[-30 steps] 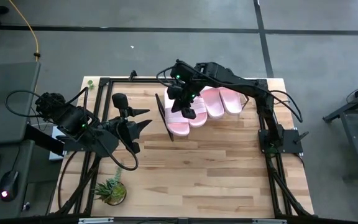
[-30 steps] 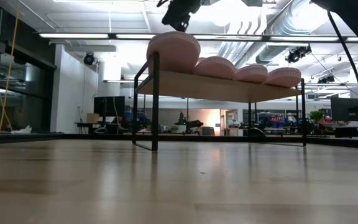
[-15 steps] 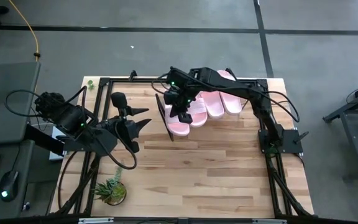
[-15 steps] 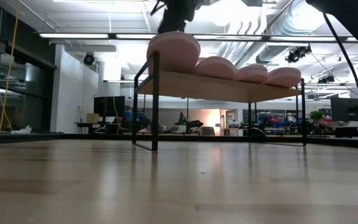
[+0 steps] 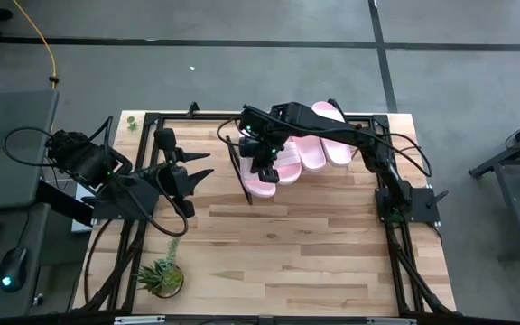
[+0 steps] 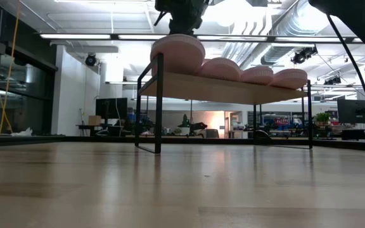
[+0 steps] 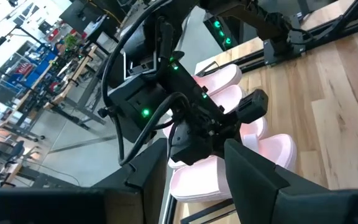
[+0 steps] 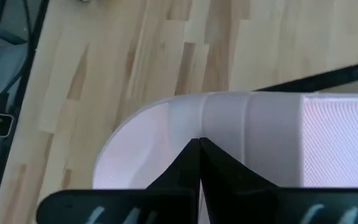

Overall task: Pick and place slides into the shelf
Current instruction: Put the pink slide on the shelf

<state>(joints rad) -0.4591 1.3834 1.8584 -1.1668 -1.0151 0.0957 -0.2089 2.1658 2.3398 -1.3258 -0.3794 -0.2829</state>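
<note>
Now, right gripper (image 5: 265, 171): fingers pressed together into one point, holding nothing; the tips sit over the strap of the end slide (image 8: 247, 137), and whether they touch it cannot be told.
Right gripper, low view (image 6: 184, 19): directly above the nearest slide (image 6: 177, 53), very close to its top.
Left gripper (image 5: 197, 171): fingers spread apart, nothing between them, poised over the desk (image 5: 287, 253) well left of the shelf (image 5: 242, 179).
Left gripper, wrist view: its two dark fingers (image 7: 253, 174) frame the right arm and the pink slides beyond.
Slides: four in a row on the shelf (image 6: 227, 88), side by side and touching.
Slide axis: long axes parallel, running mostly back to front, slanting from back-left to front-right in the high view.
Shelf: slanted board on a black frame, standing at the back middle of the desk.
Writing: none legible on slides or shelf.
Other: a small green plant (image 5: 161, 275) near the desk's front-left corner.
</note>
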